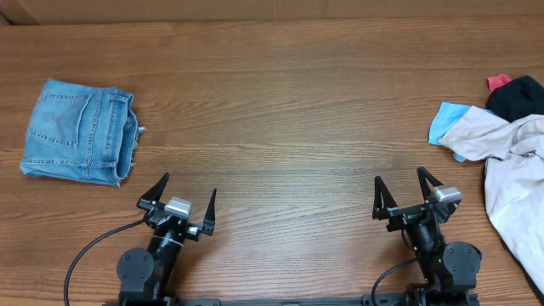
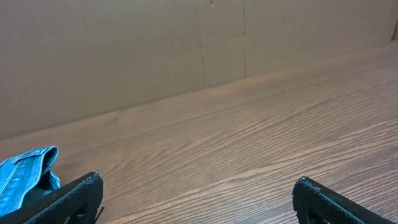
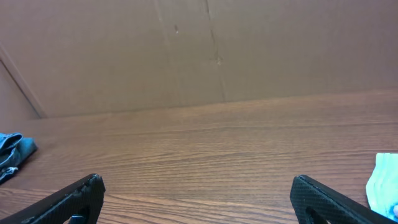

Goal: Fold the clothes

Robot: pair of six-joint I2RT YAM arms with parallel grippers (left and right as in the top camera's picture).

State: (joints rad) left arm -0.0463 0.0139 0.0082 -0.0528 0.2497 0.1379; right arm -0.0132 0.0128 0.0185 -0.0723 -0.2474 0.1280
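Observation:
The cream-beige shorts lie crumpled in a pile at the table's right edge, partly cut off by the frame. My left gripper is open and empty at the front left, far from them. My right gripper is open and empty at the front right, a short way left of the pile. In the left wrist view the open left jaws frame bare wood. In the right wrist view the open right jaws also frame bare wood. The cream shorts do not show in either wrist view.
Small blue denim shorts lie folded at the far left, also seen in the left wrist view. A light blue cloth, a black garment and a red scrap lie with the pile. A cardboard wall backs the table.

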